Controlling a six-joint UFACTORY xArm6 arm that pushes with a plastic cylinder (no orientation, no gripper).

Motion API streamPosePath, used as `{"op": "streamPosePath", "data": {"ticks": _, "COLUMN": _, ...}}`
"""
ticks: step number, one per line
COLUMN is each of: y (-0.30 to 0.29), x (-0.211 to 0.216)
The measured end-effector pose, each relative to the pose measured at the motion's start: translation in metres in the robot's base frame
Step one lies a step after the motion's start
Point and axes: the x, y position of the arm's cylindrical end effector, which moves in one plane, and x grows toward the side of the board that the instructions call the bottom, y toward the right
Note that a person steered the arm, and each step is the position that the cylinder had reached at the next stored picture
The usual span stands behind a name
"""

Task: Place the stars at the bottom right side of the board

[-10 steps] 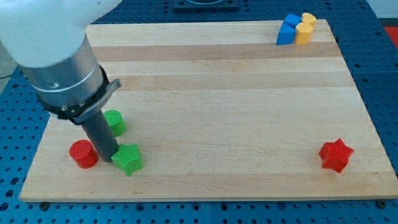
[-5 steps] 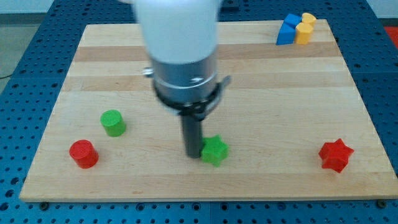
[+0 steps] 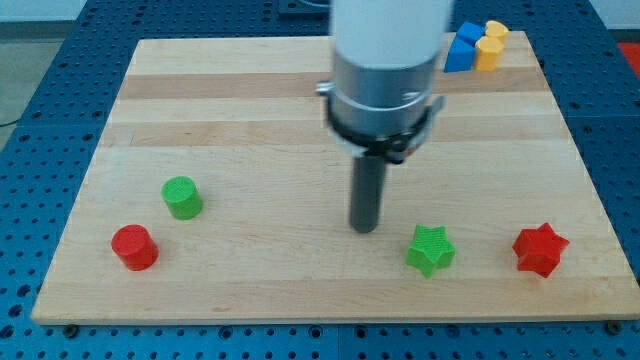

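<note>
A green star (image 3: 431, 250) lies near the board's bottom edge, right of centre. A red star (image 3: 540, 249) lies at the bottom right, a short way right of the green star. My tip (image 3: 364, 228) stands on the board to the left of the green star and slightly above it in the view, with a clear gap between them. The dark rod rises from the tip into the grey and white arm (image 3: 387, 60) at the view's top.
A green cylinder (image 3: 182, 197) and a red cylinder (image 3: 134, 247) sit at the bottom left. Two blue blocks (image 3: 461, 47) and two yellow blocks (image 3: 489, 45) are huddled at the top right corner. The wooden board (image 3: 300, 110) lies on a blue perforated table.
The green star has slid rightward along the bottom, from the bottom left to near the red star. My tip moved right with it and now stands apart from it.
</note>
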Motion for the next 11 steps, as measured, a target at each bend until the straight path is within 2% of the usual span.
{"op": "streamPosePath", "data": {"ticks": 1, "y": 0.008, "x": 0.016}}
{"op": "streamPosePath", "data": {"ticks": 3, "y": 0.054, "x": 0.013}}
{"op": "streamPosePath", "data": {"ticks": 5, "y": 0.063, "x": 0.049}}
{"op": "streamPosePath", "data": {"ticks": 7, "y": 0.11, "x": 0.049}}
{"op": "streamPosePath", "data": {"ticks": 10, "y": 0.141, "x": 0.049}}
{"op": "streamPosePath", "data": {"ticks": 11, "y": 0.093, "x": 0.077}}
